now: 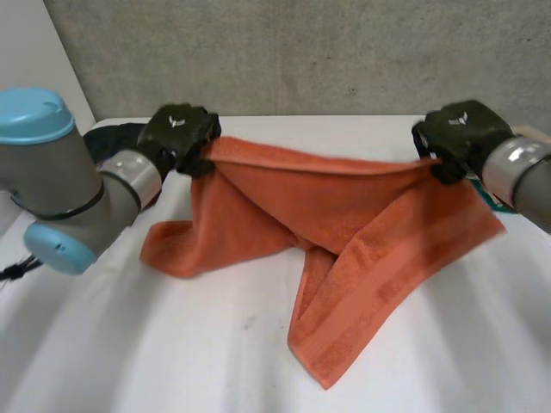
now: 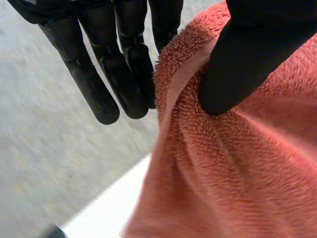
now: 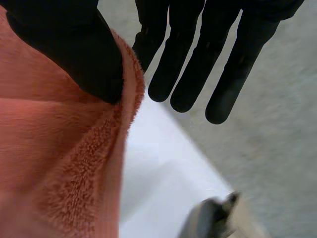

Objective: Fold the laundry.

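Note:
An orange towel (image 1: 344, 215) hangs stretched between my two hands at the far side of the table. Its lower part trails down onto the table in loose folds, one long flap reaching toward the front. My left hand (image 1: 178, 133) holds the towel's left top corner. In the left wrist view the thumb (image 2: 237, 64) presses the towel (image 2: 237, 173) against the nearest finger. My right hand (image 1: 461, 133) holds the right top corner. In the right wrist view its thumb (image 3: 74, 49) pinches the towel's edge (image 3: 59, 163), while the other fingers stay straight beside it.
The white table (image 1: 172, 344) runs forward from the towel, with a grey wall (image 1: 301, 52) just behind its far edge. A small green-edged object (image 1: 495, 200) lies under my right forearm at the table's right side.

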